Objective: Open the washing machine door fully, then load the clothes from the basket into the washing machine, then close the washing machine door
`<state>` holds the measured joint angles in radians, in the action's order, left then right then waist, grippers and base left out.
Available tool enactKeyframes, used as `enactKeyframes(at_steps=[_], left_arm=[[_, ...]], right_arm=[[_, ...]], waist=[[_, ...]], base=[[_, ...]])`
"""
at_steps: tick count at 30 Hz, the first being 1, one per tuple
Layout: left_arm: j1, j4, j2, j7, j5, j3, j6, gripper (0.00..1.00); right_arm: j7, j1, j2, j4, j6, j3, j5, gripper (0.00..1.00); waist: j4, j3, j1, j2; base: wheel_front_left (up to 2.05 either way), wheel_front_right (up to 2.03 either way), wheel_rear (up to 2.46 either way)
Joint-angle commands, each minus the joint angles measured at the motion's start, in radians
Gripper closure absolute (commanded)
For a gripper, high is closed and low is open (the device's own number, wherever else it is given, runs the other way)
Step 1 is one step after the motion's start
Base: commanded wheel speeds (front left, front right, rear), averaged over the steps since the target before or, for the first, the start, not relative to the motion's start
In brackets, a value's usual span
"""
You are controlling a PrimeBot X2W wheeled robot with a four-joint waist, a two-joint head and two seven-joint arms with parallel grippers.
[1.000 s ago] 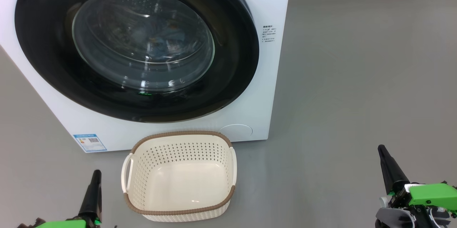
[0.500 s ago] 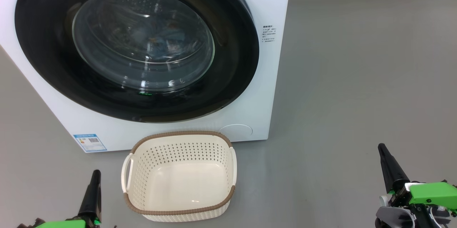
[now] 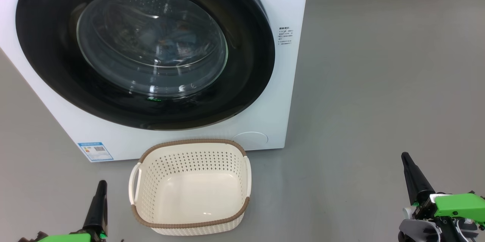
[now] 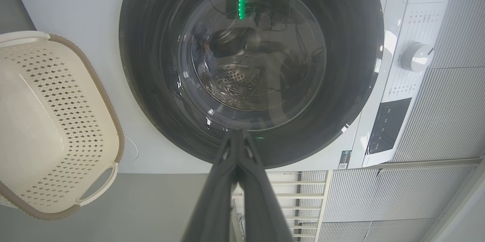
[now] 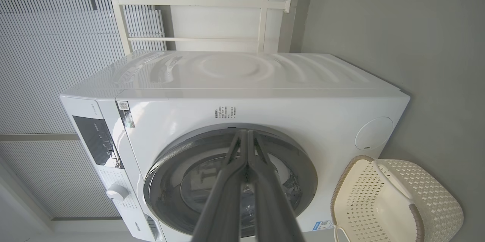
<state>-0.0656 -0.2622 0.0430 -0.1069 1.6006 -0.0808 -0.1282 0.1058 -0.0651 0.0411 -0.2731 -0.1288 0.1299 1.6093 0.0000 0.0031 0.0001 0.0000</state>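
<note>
The washing machine door [image 3: 49, 45] is sitting shut on the washing machine [image 3: 280, 7], taking up the upper left of your head view. The clothes [image 3: 176, 43] are showing dimly as a bluish patch behind its glass. The basket [image 3: 189, 224] is standing on the grey floor [image 3: 379, 83] at bottom centre, just below the door. Your left pincer [image 3: 101, 185] is pointing up at the lower left, fingers pressed together, holding nothing. Your right pincer [image 3: 405, 157], at the lower right, is doing likewise.
</note>
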Motion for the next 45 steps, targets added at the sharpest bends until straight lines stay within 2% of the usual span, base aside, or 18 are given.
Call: enactKeyframes(at_steps=[1,45], left_arm=[[-0.042,0.017,0.008,-0.006,0.008,-0.033,-0.003,1.0],[-0.042,0.017,0.008,-0.007,0.007,-0.034,-0.003,1.0]], right_arm=[[0.006,-0.043,0.011,0.029,-0.002,-0.018,0.001,1.0],[0.007,-0.043,0.01,0.028,-0.002,-0.017,0.0,1.0]], waist=[[0.0,0.0,0.0,0.0],[0.0,0.0,0.0,0.0]], base=[[0.0,0.0,0.0],[0.0,0.0,0.0]])
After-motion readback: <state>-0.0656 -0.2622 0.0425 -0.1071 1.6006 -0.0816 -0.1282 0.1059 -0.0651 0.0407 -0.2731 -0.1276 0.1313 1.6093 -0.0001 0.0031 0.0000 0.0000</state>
